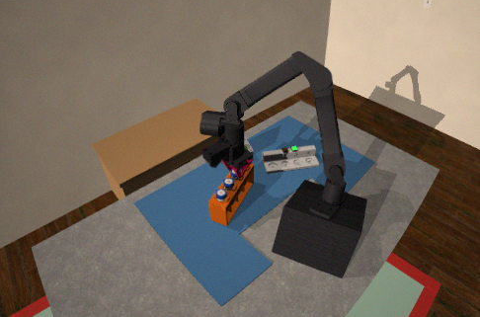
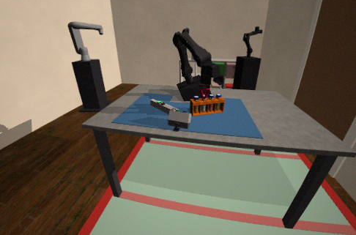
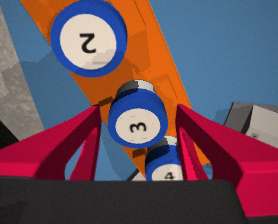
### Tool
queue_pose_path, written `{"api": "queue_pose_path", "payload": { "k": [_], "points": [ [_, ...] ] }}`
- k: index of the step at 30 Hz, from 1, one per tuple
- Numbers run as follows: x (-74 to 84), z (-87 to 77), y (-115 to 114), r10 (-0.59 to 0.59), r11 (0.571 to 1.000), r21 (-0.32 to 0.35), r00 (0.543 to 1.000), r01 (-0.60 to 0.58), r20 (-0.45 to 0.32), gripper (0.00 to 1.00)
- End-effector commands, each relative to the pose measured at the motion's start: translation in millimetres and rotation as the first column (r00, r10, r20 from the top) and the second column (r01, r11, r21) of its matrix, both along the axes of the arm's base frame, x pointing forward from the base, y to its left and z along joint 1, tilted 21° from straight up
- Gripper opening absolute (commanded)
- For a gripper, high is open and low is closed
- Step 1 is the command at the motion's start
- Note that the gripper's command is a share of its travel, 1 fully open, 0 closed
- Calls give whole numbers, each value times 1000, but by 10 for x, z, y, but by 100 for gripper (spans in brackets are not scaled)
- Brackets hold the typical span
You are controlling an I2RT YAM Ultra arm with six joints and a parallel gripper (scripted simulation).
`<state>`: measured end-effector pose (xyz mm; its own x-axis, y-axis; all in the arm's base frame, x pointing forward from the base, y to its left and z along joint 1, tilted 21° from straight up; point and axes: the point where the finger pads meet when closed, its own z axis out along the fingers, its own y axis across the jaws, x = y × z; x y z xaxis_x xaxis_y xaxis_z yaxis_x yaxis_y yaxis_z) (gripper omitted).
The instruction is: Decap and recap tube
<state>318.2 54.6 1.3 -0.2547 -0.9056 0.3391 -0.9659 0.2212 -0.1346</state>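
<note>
The orange station DS (image 1: 231, 196) stands on the blue mat with its blue caps on the tubes. In the wrist view cap 3 (image 3: 137, 125) sits on its tube between my two red fingers, with a gap on each side. Cap 2 (image 3: 89, 37) is above it and cap 4 (image 3: 164, 167) below. My gripper (image 3: 138, 113) (image 1: 236, 170) is half open around cap 3 and does not touch it. It hangs straight over the station. The green lamp (image 1: 294, 148) on the cap tray console (image 1: 290, 157) is lit. The cap nests look empty.
The grey key desk (image 2: 179, 118) stands near the table's front, beside the station (image 2: 207, 106); its corner shows in the wrist view (image 3: 252, 122). The arm's black base (image 1: 320, 233) stands on the table. A brown cabinet (image 1: 148, 144) stands beyond the table edge.
</note>
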Motion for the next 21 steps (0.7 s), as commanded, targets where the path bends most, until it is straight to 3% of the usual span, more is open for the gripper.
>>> {"api": "queue_pose_path", "payload": {
  "k": [1,6,11,13,18,21],
  "points": [
    [11,29,18,175,985,0,983,-175,-59,49],
    [10,29,18,352,935,8,927,-354,-131,49],
    [8,28,17,515,853,30,834,-520,-199,49],
    [8,28,17,515,853,30,834,-520,-199,49],
    [7,28,18,657,743,63,708,-666,-261,49],
    [7,28,18,668,732,67,695,-678,-266,49]
  ]
}}
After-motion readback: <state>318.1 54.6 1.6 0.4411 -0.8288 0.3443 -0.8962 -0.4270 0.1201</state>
